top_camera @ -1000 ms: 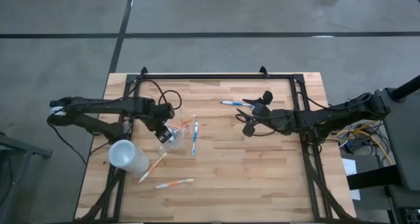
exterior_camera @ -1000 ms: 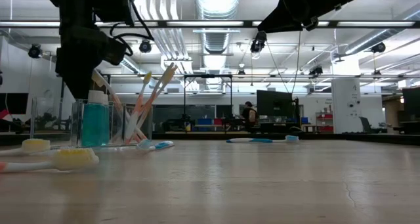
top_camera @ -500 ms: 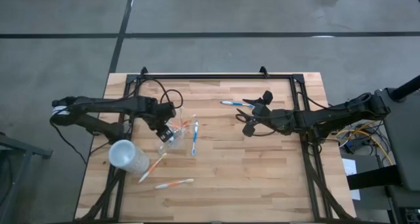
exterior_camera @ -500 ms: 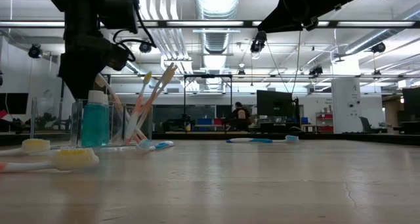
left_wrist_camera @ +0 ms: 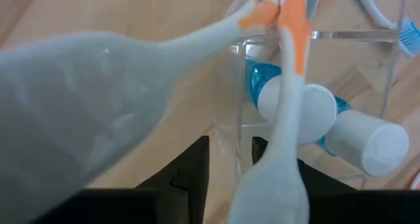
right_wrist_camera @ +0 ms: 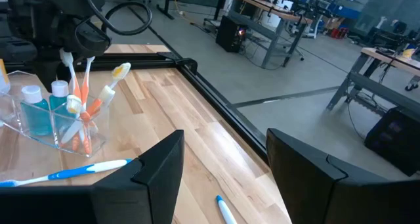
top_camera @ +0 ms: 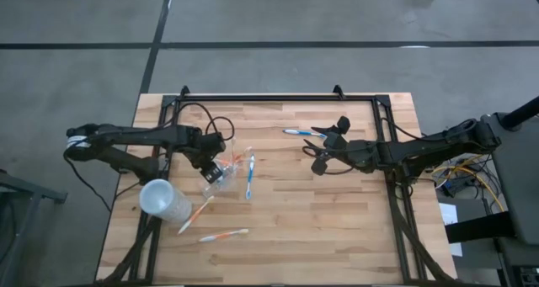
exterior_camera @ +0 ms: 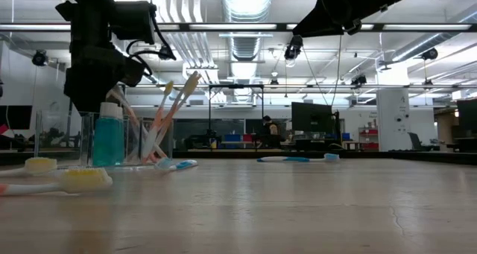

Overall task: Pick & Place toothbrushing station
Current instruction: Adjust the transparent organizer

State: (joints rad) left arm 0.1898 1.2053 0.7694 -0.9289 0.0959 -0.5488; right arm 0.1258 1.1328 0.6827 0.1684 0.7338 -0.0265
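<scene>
High view: the clear plastic tumbler (top_camera: 221, 172) stands left of the middle of the light wooden table (top_camera: 337, 236), with white-orange toothbrushes (top_camera: 235, 161) in it. The left gripper (top_camera: 212, 163) is right over it; its fingers are partly open; whether they are moving cannot be told. A white-blue toothbrush (top_camera: 250, 178) lies just beside the tumbler, and two more white-orange ones (top_camera: 223, 235) near the front edge by a frosted whitish cup (top_camera: 165, 201). The right gripper (top_camera: 321, 150) hangs open and empty, right of the middle.

Low view: blue-green bottles with white caps (exterior_camera: 109, 138) stand upright in the tumbler, brushes leaning.

Left wrist view: a white-orange handle crosses the tumbler's rim.
</scene>
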